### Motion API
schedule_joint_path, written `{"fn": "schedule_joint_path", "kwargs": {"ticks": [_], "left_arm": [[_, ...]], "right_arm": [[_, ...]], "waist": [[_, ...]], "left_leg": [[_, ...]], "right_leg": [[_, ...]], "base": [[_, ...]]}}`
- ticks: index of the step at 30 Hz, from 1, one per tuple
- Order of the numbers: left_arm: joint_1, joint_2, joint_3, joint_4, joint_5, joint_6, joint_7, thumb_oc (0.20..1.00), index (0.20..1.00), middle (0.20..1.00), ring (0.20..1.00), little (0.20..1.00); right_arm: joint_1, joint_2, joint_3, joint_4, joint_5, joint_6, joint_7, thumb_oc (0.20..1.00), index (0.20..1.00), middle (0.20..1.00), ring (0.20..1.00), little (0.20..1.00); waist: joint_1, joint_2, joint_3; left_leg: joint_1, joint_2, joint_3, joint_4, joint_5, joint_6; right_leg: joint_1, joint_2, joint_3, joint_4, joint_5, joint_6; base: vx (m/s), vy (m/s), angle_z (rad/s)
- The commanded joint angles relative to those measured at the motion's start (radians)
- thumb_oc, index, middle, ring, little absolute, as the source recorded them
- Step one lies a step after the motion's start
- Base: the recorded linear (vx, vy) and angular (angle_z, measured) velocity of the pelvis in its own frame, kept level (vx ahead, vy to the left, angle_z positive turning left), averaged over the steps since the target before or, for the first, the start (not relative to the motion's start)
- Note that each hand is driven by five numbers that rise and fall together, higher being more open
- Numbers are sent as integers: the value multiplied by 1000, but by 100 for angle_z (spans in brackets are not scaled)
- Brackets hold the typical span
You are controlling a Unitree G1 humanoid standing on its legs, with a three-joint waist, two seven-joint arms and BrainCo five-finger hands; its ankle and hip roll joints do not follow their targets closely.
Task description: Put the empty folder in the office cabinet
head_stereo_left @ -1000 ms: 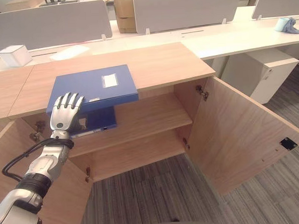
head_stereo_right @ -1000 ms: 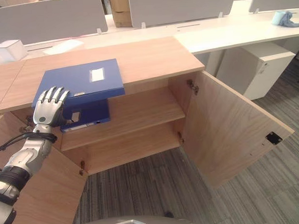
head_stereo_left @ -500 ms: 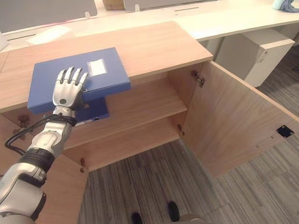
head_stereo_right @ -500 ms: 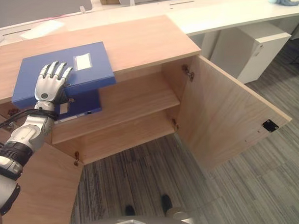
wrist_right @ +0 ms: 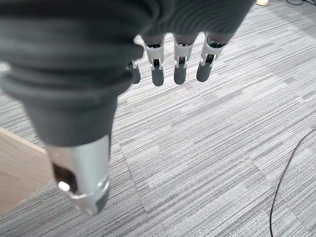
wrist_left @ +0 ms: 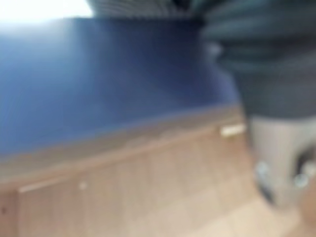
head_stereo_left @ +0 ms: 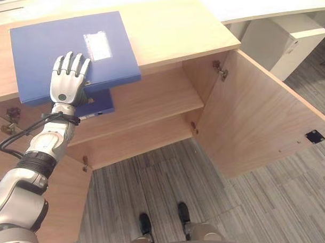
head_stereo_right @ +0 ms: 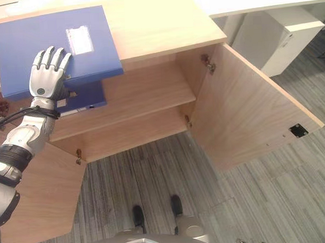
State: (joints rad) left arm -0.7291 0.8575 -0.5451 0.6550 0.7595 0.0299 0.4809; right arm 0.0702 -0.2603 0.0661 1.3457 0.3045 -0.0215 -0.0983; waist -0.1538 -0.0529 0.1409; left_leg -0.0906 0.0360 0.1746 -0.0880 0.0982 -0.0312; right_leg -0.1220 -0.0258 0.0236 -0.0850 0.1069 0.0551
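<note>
The blue folder (head_stereo_left: 69, 50) lies tipped forward on top of the office cabinet (head_stereo_left: 170, 30), its front edge jutting out past the cabinet's front lip, above the open compartment. The left robot hand (head_stereo_left: 67, 82) rests on that overhanging front part with its fingers straight and spread, pressing flat on the cover rather than curled round it, so nothing is grasped as yet. Just below the folder's overhang, on the upper shelf (head_stereo_left: 151, 103) inside the cabinet, a second blue folder (head_stereo_left: 98, 106) already lies, partly hidden by the first. The cabinet door (head_stereo_left: 258, 113) to the right of the shelves stands wide open, so the way in is free. The right robot hand (wrist_right: 173, 64) hangs relaxed over the carpet floor (wrist_right: 212, 148), fingers loosely straight, idle. The step in hand looks to be taking hold of the folder on the cabinet top; the placing itself is not yet begun. The next move likely calls for sliding the folder further off the lip until the fingers can close on its edge, then lowering it and feeding it onto a shelf, beside or over the folder already there, without tipping it off.
</note>
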Motion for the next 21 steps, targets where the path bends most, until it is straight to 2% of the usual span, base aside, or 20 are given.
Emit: {"fn": "schedule_joint_path", "kwargs": {"ticks": [1, 2, 13, 19, 21], "left_arm": [[-48, 34, 26, 45, -25, 8, -4, 492, 492, 492, 492, 492], [-41, 28, 36, 36, -32, 6, -5, 200, 200, 200, 200, 200], [-38, 44, 64, 11, -53, -2, 2, 200, 200, 200, 200, 200], [-22, 46, 128, -70, -91, -7, 11, 200, 200, 200, 200, 200], [-17, 27, 186, -166, -145, -23, 23, 200, 200, 200, 200, 200]], "right_arm": [[-15, -45, 10, 40, 49, -8, -27, 1000, 1000, 1000, 1000, 1000], [-18, -45, 8, 39, 50, -7, -27, 1000, 1000, 1000, 1000, 1000], [-30, -50, -10, 37, 68, -10, -30, 1000, 1000, 1000, 1000, 1000], [-27, -46, -25, 43, 67, 2, -22, 1000, 1000, 1000, 1000, 1000], [-27, -42, -29, 54, 54, 17, -12, 1000, 1000, 1000, 1000, 1000]], "waist": [[-7, 5, -39], [-6, 3, -38], [-1, -4, -52], [6, 3, -59], [13, 10, -75]], "left_leg": [[-6, 9, -6, 1, -112, -27], [-11, 7, -7, 1, -110, -27], [-26, 5, -3, 1, -105, -27], [9, -1, 3, 1, -116, -25], [46, -6, 0, 1, -127, -22]], "right_leg": [[3, -56, -22, -2, -17, 104], [-2, -56, -22, -2, -15, 103], [-21, -56, -19, -2, -8, 103], [9, -60, -19, -2, -19, 107], [49, -66, -24, -2, -27, 106]], "base": [[0, 0, 0], [-30, 27, 0], [3, 2, 0], [20, 11, -6], [61, 4, -3]]}}
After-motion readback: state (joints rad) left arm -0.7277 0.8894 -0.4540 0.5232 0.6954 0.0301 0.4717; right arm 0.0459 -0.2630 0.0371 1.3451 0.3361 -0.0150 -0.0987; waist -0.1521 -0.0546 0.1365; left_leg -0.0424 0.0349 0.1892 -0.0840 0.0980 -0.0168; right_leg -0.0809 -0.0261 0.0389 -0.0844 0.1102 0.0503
